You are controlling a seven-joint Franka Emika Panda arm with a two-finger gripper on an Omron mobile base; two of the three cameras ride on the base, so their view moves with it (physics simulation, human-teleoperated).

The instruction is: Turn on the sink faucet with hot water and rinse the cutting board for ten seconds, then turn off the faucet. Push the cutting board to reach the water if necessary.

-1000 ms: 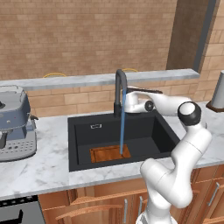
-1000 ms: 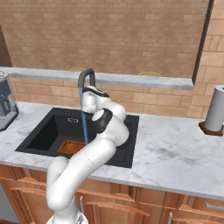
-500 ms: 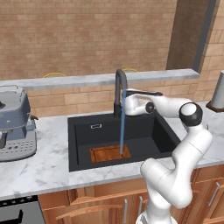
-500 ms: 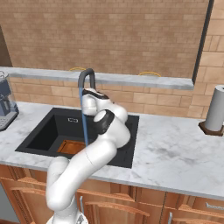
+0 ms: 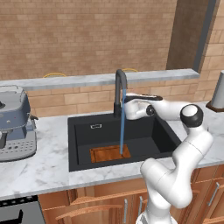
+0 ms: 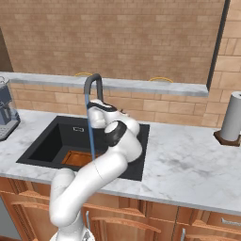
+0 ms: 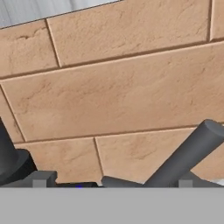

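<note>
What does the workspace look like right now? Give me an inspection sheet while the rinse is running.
Surface: white marble counter, dry where visible.
Job's things: water runs from the sink faucet onto the cutting board, which lies flat in the sink, front of basin.
Clutter: coffee machine left of sink; paper towel roll at right.
Grippers: gripper open, beside the faucet's base, holding nothing.
Cables: nothing seen.
Surroundings: brick wall, wooden cabinets below.

We can read no text, label, brand, number or sign anywhere here; every surface we can make out carries no lettering that we can tell
</note>
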